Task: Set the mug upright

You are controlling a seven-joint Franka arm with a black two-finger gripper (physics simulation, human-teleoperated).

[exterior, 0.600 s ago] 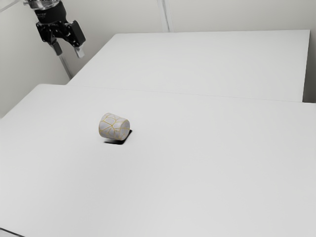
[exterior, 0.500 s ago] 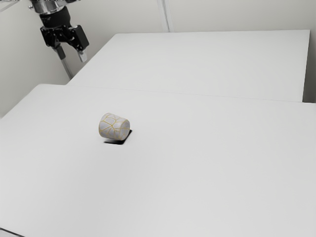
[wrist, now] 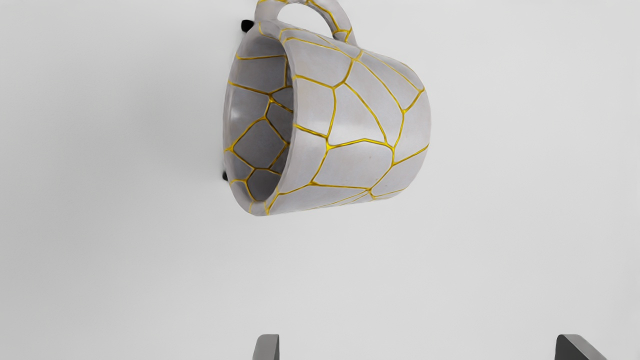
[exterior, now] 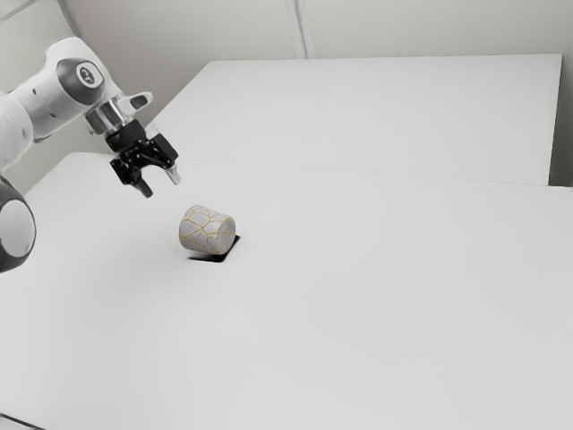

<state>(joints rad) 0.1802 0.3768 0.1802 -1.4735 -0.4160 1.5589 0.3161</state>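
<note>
From here I see my gripper (exterior: 160, 184) with its 2 fingers apart, near the mug (exterior: 206, 230), which lies on its side on the table (exterior: 358, 313). The arm (exterior: 47, 100) bears 1 round emblem (exterior: 87, 75), too small for me to read.

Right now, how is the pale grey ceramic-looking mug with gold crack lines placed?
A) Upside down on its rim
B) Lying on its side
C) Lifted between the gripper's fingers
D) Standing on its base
B: the pale grey, gold-lined mug lies on its side on the white table, its mouth facing sideways.
</note>
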